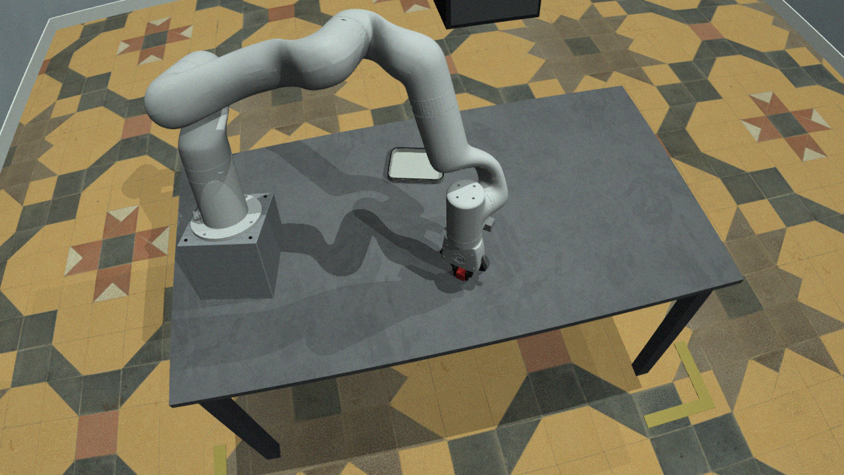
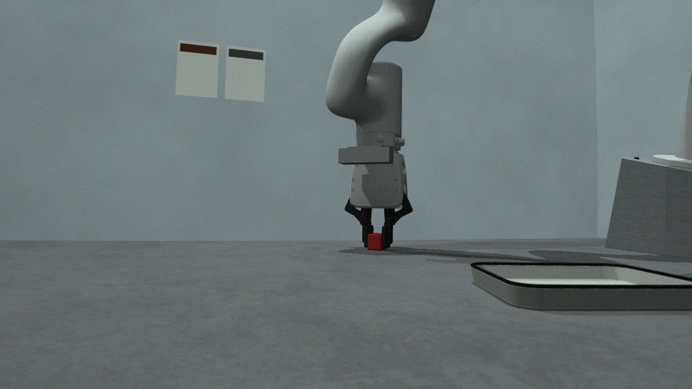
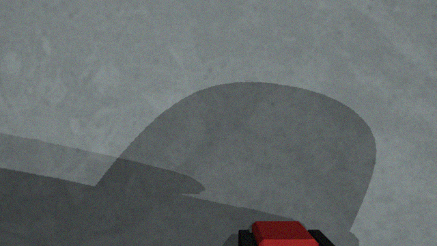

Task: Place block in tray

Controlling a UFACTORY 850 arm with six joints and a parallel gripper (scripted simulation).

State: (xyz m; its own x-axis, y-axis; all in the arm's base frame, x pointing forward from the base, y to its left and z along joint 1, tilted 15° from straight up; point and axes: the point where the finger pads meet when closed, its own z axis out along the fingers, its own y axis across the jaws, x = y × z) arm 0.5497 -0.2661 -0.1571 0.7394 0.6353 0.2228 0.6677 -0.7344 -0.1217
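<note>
The small red block (image 1: 461,272) rests on the grey table top, in front of the middle. My gripper (image 1: 467,266) points straight down over it, and its black fingers press against both sides of the block. The low side view shows the fingertips (image 2: 375,239) down at the table with the block (image 2: 374,241) between them. In the wrist view the block (image 3: 283,233) sits at the bottom edge, flanked tightly by the two dark fingers. The white tray (image 1: 415,163) with a dark rim lies flat farther back on the table, apart from the block, and it also shows in the side view (image 2: 580,285).
The arm's grey base box (image 1: 227,248) stands at the table's left end. The table's front edge runs not far from the block. A dark box (image 1: 488,10) stands on the floor beyond the table.
</note>
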